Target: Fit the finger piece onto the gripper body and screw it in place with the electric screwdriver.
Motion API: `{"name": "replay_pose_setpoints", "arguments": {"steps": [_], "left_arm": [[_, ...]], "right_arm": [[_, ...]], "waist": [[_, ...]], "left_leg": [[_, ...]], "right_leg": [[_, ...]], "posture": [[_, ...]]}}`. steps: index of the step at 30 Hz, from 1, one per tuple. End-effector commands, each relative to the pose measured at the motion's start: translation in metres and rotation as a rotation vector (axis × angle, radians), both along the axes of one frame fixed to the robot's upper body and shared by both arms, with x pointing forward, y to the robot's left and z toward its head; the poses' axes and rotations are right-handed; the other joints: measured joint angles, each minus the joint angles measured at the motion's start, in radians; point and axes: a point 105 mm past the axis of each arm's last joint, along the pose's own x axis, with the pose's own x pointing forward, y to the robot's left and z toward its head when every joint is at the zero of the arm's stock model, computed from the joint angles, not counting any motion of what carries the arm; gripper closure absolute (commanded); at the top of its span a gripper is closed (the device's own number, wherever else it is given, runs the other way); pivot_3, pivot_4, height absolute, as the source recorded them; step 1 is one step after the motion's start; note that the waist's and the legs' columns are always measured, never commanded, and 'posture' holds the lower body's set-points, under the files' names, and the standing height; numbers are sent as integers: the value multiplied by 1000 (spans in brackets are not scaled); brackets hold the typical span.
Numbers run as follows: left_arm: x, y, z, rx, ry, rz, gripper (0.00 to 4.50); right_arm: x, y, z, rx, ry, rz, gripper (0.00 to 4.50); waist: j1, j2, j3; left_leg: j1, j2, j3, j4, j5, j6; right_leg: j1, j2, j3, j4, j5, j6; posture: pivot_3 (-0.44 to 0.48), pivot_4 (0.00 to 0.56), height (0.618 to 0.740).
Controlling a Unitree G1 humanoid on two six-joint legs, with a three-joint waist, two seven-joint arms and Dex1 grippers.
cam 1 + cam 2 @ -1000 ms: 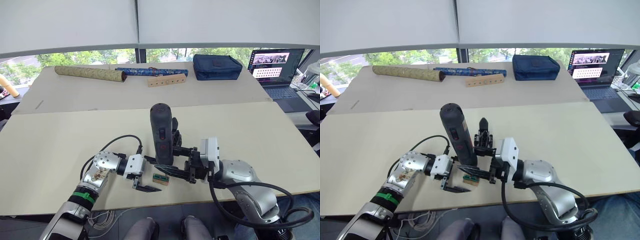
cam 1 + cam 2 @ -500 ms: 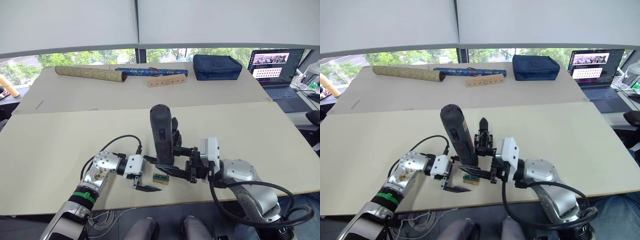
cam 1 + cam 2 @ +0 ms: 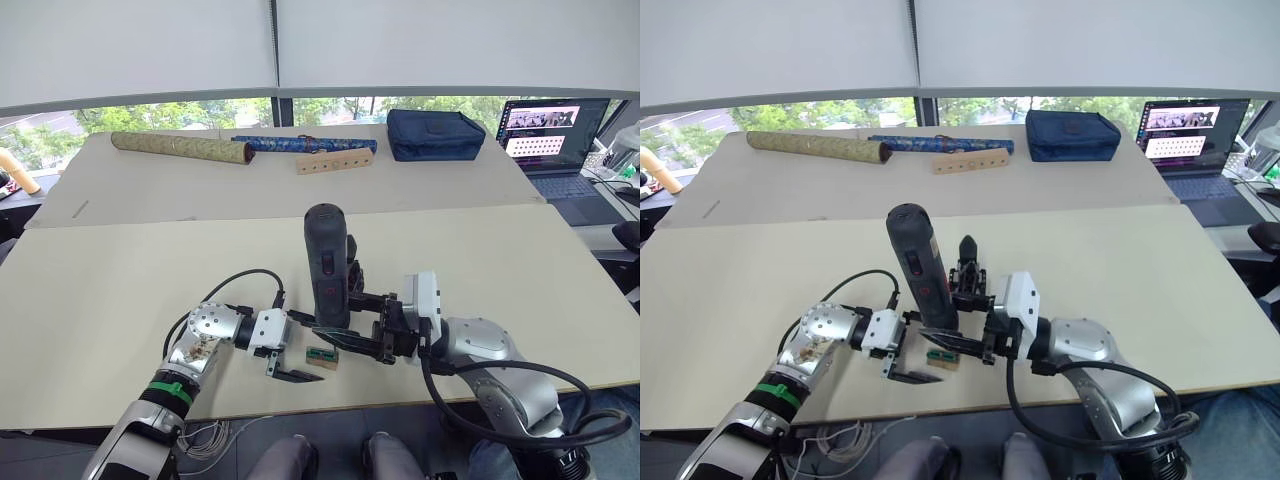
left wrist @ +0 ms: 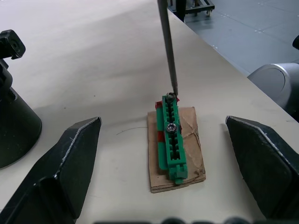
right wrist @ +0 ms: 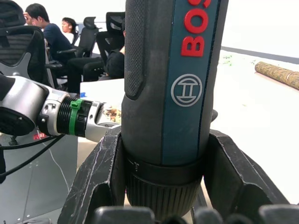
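Holding the electric screwdriver [image 3: 325,265] near-upright in the right gripper [image 3: 965,345], jaws clamped on the lower barrel. Compared with a second ago: barrel top shifted slightly to the right and stands a touch straighter, otherwise nothing moved. Reads as a fine correction of the bit [image 4: 167,46], not a new step.

Bit tip now at the far end of the green-and-tan block [image 4: 171,135], on or just above a small screw there; cannot tell whether seated. A second screw [image 4: 172,126] sits mid-block.

Left gripper [image 3: 298,348] low over the table [image 3: 120,280], jaws wide apart, one finger either side of the block without touching it — bracketing, not gripping.

Gripper body [image 3: 968,290] stands just behind the screwdriver, with the finger piece [image 3: 966,246] pointing up on top of it; looks fitted, though the joint is partly hidden.

Judgement: still at screw pick-up; fastening not yet begun. Next needs the bit square in the screw head, then a lift across to the body. Risk: dropping the screw, or nudging the loose block.
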Motion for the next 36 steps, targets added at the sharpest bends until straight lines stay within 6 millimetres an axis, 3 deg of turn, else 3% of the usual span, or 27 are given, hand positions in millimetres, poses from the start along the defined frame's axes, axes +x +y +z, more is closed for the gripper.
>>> {"name": "replay_pose_setpoints", "arguments": {"steps": [1, 11, 17, 36], "left_arm": [[1, 2, -7, 29, 12, 9, 0], [0, -1, -6, 21, 11, 6, 0], [-1, -2, -6, 19, 17, 4, 0], [-7, -4, 0, 31, 62, -23, 0]], "right_arm": [[-9, 2, 18, 40, -65, 30, 2588], [-10, 0, 17, 28, -63, 29, 2588], [-12, -1, 32, 80, -80, 30, 2588], [-6, 1, 23, 61, -107, 10, 2588]], "waist": [[1, 0, 0], [3, 0, 0], [3, 0, 0], [-1, 0, 0]], "left_leg": [[0, 0, 0, 0, 0, 0], [0, 0, 0, 0, 0, 0], [0, 0, 0, 0, 0, 0], [-1, 0, 0, 0, 0, 1]], "right_leg": [[0, 0, 0, 0, 0, 0], [0, 0, 0, 0, 0, 0], [0, 0, 0, 0, 0, 0], [-1, 0, 0, 0, 0, 0]], "posture": [[0, 150, 740], [0, 150, 740], [0, 150, 740], [0, 150, 740]]}}
